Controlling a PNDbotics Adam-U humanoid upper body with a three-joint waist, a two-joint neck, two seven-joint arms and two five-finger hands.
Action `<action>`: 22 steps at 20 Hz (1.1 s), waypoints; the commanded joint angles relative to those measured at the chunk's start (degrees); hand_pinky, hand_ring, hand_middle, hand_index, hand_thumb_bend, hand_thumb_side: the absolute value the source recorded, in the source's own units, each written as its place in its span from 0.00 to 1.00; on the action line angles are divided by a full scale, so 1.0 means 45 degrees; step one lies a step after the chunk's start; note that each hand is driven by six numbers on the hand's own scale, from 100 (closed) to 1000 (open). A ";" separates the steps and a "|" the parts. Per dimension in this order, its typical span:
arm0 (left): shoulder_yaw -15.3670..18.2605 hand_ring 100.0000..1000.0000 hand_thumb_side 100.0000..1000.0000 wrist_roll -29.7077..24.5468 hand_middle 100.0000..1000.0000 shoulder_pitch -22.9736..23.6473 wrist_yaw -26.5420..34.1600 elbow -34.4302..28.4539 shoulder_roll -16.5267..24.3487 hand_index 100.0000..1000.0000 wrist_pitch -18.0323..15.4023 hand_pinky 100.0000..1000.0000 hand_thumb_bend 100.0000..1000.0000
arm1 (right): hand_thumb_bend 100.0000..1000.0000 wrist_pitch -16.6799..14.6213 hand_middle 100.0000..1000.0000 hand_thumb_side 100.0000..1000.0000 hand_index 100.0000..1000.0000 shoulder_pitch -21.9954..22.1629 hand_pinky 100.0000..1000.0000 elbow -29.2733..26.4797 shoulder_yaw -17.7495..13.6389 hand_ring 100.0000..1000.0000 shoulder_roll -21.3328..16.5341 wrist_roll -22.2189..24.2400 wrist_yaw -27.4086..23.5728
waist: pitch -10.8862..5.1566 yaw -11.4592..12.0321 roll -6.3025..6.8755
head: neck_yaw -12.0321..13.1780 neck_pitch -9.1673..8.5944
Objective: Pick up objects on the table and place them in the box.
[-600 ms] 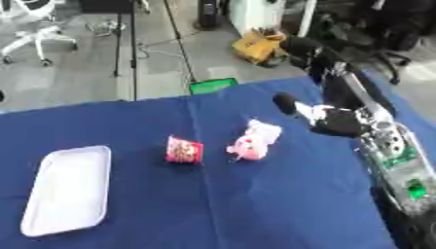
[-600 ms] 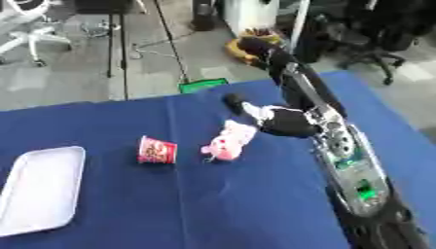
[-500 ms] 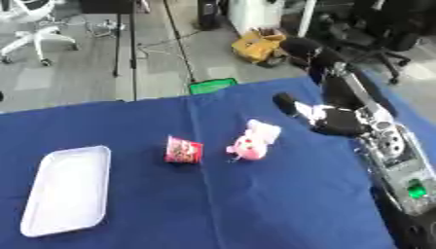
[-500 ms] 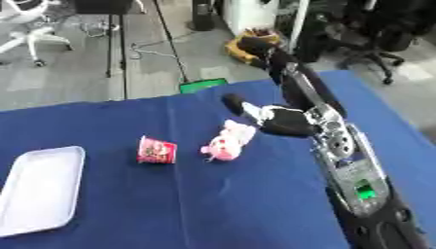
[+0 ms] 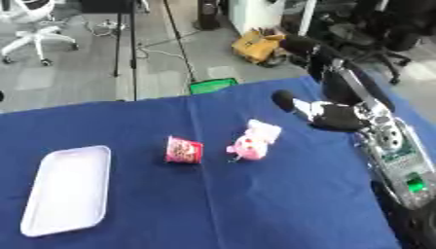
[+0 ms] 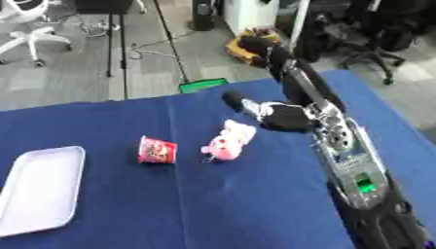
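While the blue desk (image 5: 255, 204) fills our view, with office chairs on the grey floor beyond, we judge the reach step underway. Our right hand (image 5: 328, 115) hovers near the pink toy (image 5: 251, 142), fingers extended, empty. Next: close around it, then carry it left to the white tray (image 5: 68, 187). The red cup (image 5: 182, 150) waits beside it.

The place is looking like an office or robotics lab. A table draped in a blue cloth (image 5: 255, 204) is standing on a bare grey floor (image 5: 77, 73). Behind it a white swivel chair (image 5: 38, 34) on castors is sitting at the far left, and black office chairs (image 5: 383, 34) are crowding the far right. Black stand legs (image 5: 128, 44) and loose cables are trailing across the floor, near a yellow-brown bag (image 5: 255, 46).
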 commanded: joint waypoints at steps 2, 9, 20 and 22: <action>0.0083 0.70 0.72 -0.0013 0.77 -0.0031 -0.0043 -0.0219 0.0112 0.83 0.0017 0.64 0.45 | 0.53 -0.0065 0.88 0.31 0.94 -0.0716 0.96 0.1298 0.0122 0.98 -0.1069 0.0451 0.0682 | -0.0286 0.0032 -0.0190 | -0.0040 0.0072; 0.0084 0.70 0.73 -0.0039 0.77 -0.0014 -0.0043 -0.0202 0.0139 0.83 0.0023 0.64 0.45 | 0.54 -0.0552 0.88 0.32 0.94 -0.1505 0.96 0.4030 0.0361 0.99 -0.1674 0.1979 0.2275 | -0.0277 0.0087 -0.0214 | -0.0045 0.0130; 0.0052 0.70 0.73 -0.0104 0.77 0.0016 -0.0028 -0.0168 0.0127 0.83 0.0032 0.64 0.45 | 0.55 -0.1067 0.88 0.33 0.93 -0.2607 0.95 0.7089 0.0727 0.99 -0.1575 0.3831 0.3640 | -0.0313 0.0076 -0.0174 | -0.0122 0.0169; 0.0059 0.70 0.73 -0.0098 0.77 0.0022 -0.0023 -0.0167 0.0130 0.83 0.0030 0.64 0.45 | 0.55 -0.1128 0.88 0.34 0.92 -0.2736 0.95 0.7395 0.0767 0.99 -0.1502 0.4040 0.3774 | -0.0314 0.0087 -0.0174 | -0.0150 0.0176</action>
